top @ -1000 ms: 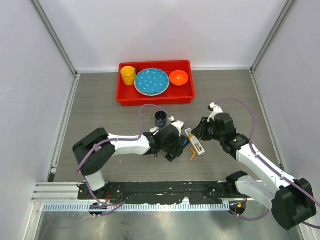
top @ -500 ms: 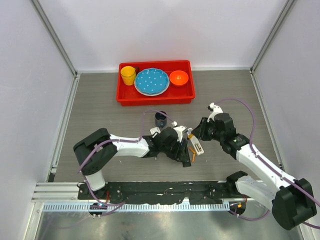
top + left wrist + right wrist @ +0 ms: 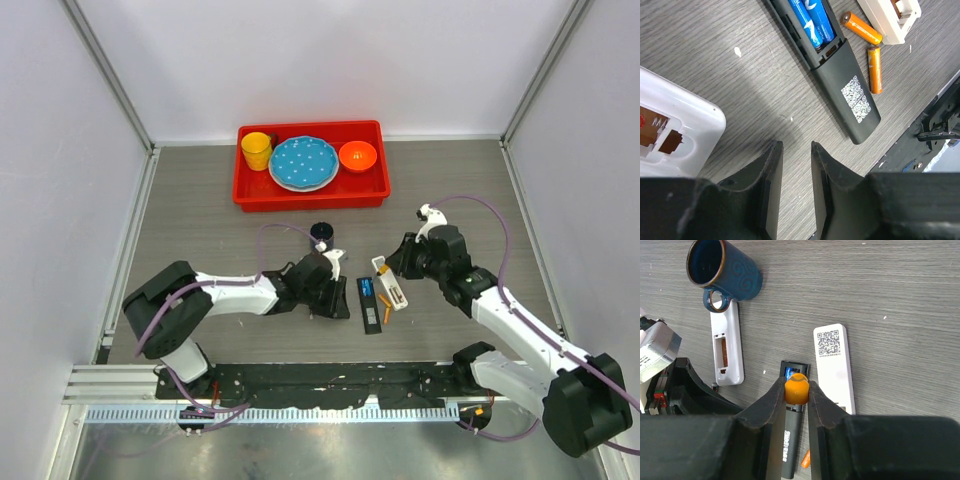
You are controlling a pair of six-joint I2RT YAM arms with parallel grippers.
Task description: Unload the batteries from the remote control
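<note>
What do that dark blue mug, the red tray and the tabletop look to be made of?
Mug: probably glazed ceramic, glossy with a raised swirl pattern. Red tray: likely moulded plastic, uniform colour, smooth rounded rim. Tabletop: grey wood-grain finish, matte; whether real wood or laminate is unclear.

3 remotes: 1 black remote [image 3: 371, 303] at lower centre of the top view and 2 white, the QR-labelled white remote [image 3: 835, 365] right of centre in the right wrist view, the open-backed white remote [image 3: 732, 330] at its left. 4 batteries: 2 blue batteries [image 3: 801, 15] [image 3: 821, 20] at the left wrist view's top, 2 loose orange batteries [image 3: 861, 28] [image 3: 875, 70] upper right there. 1 orange tool handle mid right wrist view. 1 dark blue mug [image 3: 322, 235]. 1 red tray [image 3: 312, 200] with 1 yellow cup [image 3: 257, 150], 1 blue plate [image 3: 304, 162], 1 orange bowl [image 3: 358, 155].
</note>
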